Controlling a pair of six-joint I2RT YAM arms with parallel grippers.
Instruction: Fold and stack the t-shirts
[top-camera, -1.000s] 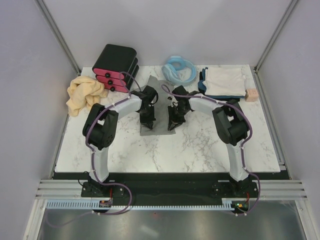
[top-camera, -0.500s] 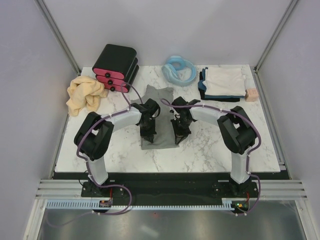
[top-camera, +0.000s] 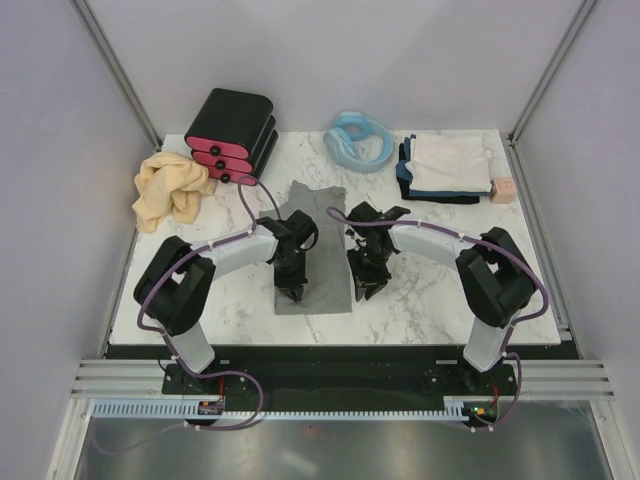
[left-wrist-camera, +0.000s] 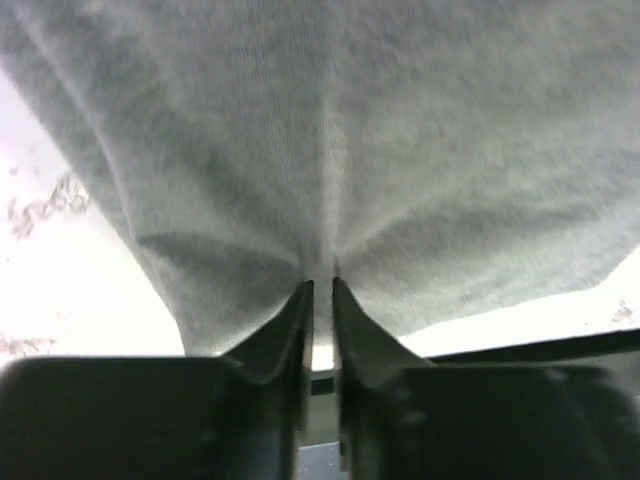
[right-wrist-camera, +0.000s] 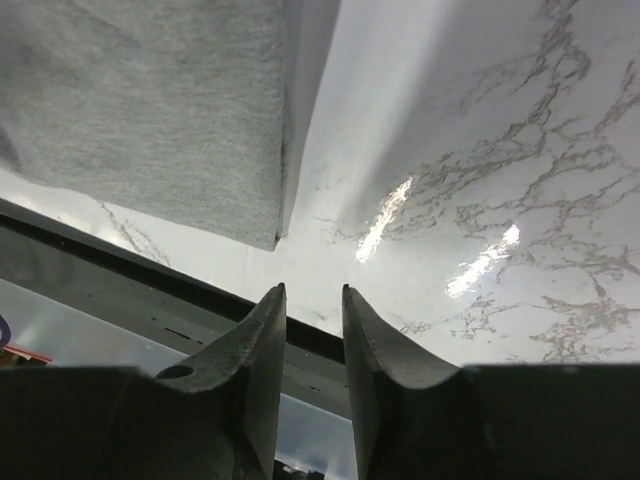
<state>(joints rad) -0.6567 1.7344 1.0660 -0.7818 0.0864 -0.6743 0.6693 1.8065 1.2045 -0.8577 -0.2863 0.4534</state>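
Your left gripper (left-wrist-camera: 318, 287) is just opening, empty, over the heather-grey t-shirt (left-wrist-camera: 420, 150), probably after drawing its hem flat. Your right gripper (right-wrist-camera: 313, 300) stands parted and empty, likely just released. The shirt lies nearward of the pink-drawered box (top-camera: 232, 135).

Robotics lab test cell, plain white enclosure walls (top-camera: 350, 60), aluminium corner posts (top-camera: 118, 75), marble-look table (top-camera: 430, 300), cabled arms (top-camera: 235, 255) bolted to a metal rail (top-camera: 340, 378).

- White veined table (top-camera: 430, 300).
- Heather-grey t-shirt (top-camera: 322, 275), spread mid-table.
- Tan-yellow t-shirt (top-camera: 168, 190), crumpled, left edge.
- Black box (top-camera: 232, 130) with pink drawers, far left.
- Light-blue coiled hose (top-camera: 358, 140), far middle.
- Folded shirt stack (top-camera: 450, 165), small pinkish block (top-camera: 502, 190), far right.
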